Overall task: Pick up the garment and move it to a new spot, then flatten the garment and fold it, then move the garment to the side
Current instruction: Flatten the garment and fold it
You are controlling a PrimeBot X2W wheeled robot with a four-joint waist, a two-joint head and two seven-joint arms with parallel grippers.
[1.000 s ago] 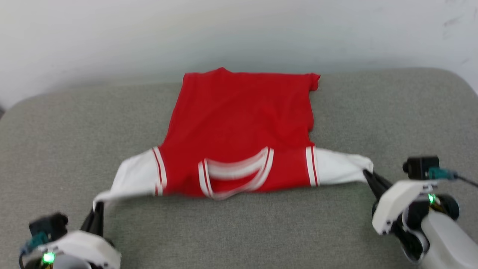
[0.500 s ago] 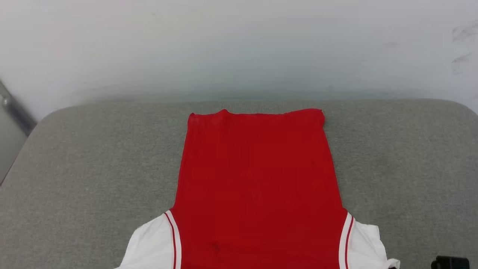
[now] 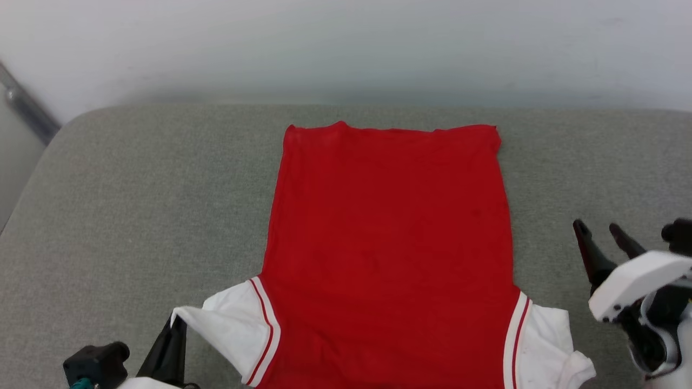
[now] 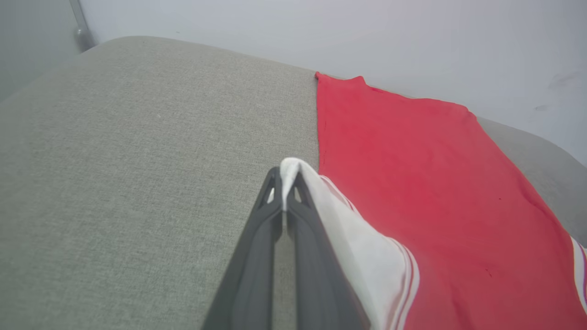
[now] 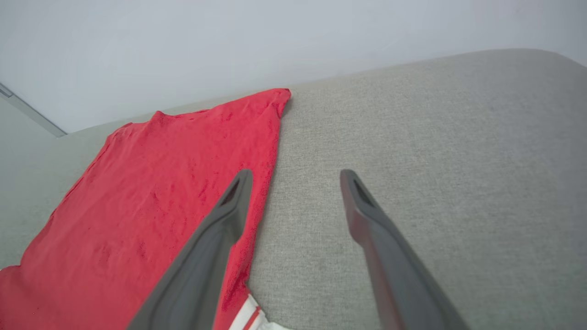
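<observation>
The garment [image 3: 389,243] lies spread flat on the grey cushion, red body stretching toward the wall, plain side up, white sleeves near the bottom edge. My left gripper [image 3: 175,324] is shut on the tip of the left white sleeve [image 4: 339,220], lifting it a little; its tips [image 4: 286,176] pinch the white fabric. My right gripper [image 3: 597,229] stands open beside the garment's right edge, nothing between its fingers [image 5: 229,201]. The right sleeve [image 3: 551,346] rests loose on the cushion. The garment [image 5: 160,192] is at the left of the right wrist view.
A grey fabric cushion [image 3: 135,205] with rounded corners carries everything. A pale wall [image 3: 346,48] rises right behind its far edge. A grey pipe or rail [image 3: 27,111] runs down at the far left.
The right gripper has opened and let go of the right sleeve, which now lies on the cushion. The garment was pulled flat. The head camera shifted; the left gripper keeps its hold.
</observation>
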